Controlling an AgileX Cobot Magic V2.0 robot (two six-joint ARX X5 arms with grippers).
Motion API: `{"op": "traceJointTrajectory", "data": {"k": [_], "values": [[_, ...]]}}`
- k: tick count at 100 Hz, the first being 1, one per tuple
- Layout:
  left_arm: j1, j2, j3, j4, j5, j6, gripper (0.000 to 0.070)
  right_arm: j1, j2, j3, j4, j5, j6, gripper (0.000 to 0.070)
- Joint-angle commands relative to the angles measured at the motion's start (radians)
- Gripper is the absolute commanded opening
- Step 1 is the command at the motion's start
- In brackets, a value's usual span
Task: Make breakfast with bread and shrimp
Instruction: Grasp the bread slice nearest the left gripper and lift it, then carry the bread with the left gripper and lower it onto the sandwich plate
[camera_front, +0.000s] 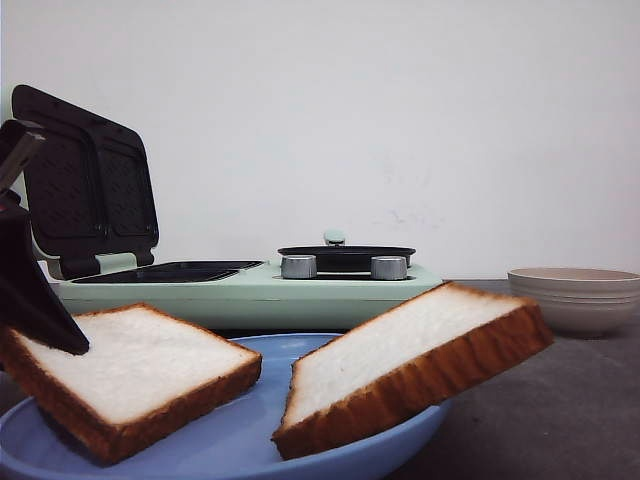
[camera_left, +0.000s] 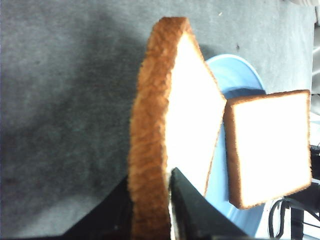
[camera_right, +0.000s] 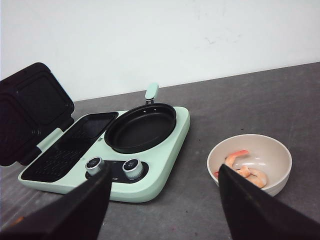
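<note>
The left gripper (camera_left: 167, 210) is pinched shut on the crust edge of one thick square slice of white bread (camera_front: 130, 375), holding it tilted over the round pale-blue plate (camera_front: 240, 440). Whether its lower edge touches the plate I cannot tell. The second slice (camera_front: 415, 365) lies just beside it, propped at a slant with one side on the plate and the far corner jutting out past the rim. The bread looks light and soft, with a spongy face that would dent under a hard squeeze; the orange-brown crust is the firmer part, so the edge is the sensible place to take it, gently, and a slice held by one side will likely sag or swing. The right gripper (camera_right: 165, 200) hangs with its two dark fingers spread wide and nothing between them, above the dark grey table (camera_right: 280, 100). Below it sit the mint-green breakfast machine (camera_right: 150, 185), grill lid thrown back, with a round black pan (camera_right: 140, 127) and two silver knobs (camera_right: 132, 168), and a beige bowl (camera_right: 272, 172) holding pink shrimp (camera_right: 242, 167). There is small print by the knobs, too tiny to read; I see no brand.
</note>
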Motion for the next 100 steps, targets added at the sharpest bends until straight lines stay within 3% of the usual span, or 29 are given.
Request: {"op": "traceJointTrajectory", "data": {"k": [1, 23, 68, 100], "values": [[0.0, 0.012, 0.006, 0.009, -0.009, 0.02, 0.0, 0.003, 0.004, 0.014, 0.002, 0.004, -0.014, 0.0409], [0.0, -0.005, 0.021, 0.066, 0.038, -0.027, 0.0, 0.003, 0.003, 0.014, -0.004, 0.004, -0.019, 0.0409], [0.0, -0.04, 0.163, 0.065, 0.084, -0.046, 0.0, 0.003, 0.004, 0.014, -0.019, 0.038, -0.045, 0.0409], [0.0, -0.04, 0.29, 0.107, 0.068, -0.086, 0.0, 0.003, 0.004, 0.014, -0.019, 0.05, -0.049, 0.0409]]}}
